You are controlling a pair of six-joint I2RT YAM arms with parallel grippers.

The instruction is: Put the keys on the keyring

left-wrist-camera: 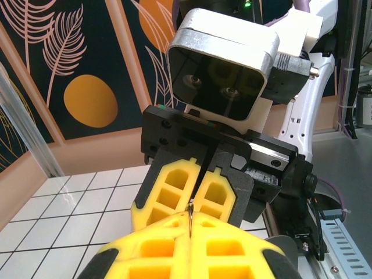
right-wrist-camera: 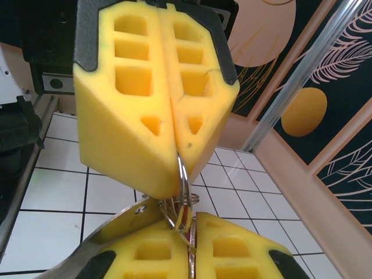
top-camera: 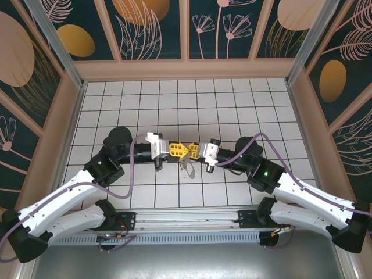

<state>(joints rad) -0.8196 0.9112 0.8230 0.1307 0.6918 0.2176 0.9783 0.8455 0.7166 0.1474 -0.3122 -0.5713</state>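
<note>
My two grippers meet tip to tip above the middle of the tiled floor. The left gripper (top-camera: pixel 178 149) (left-wrist-camera: pixel 190 225) is shut on a thin silvery wire ring (right-wrist-camera: pixel 183 174) of the keyring, which shows edge-on between its pads (left-wrist-camera: pixel 190 216). The right gripper (top-camera: pixel 191 150) (right-wrist-camera: pixel 190 226) is shut, with a thin reddish strip, the keys (right-wrist-camera: pixel 190 251), in the slit between its fingers. The ring dips into that slit. A flat pale metal piece (right-wrist-camera: pixel 113 225) hangs off the ring to the left. A pale oval loop (top-camera: pixel 187 168) dangles under the two grippers.
White tiled floor (top-camera: pixel 174 104) stretches behind the grippers, bounded by tan walls (top-camera: pixel 186 68) at the back and both sides. A metal rail (top-camera: pixel 186 220) runs along the near edge by the arm bases.
</note>
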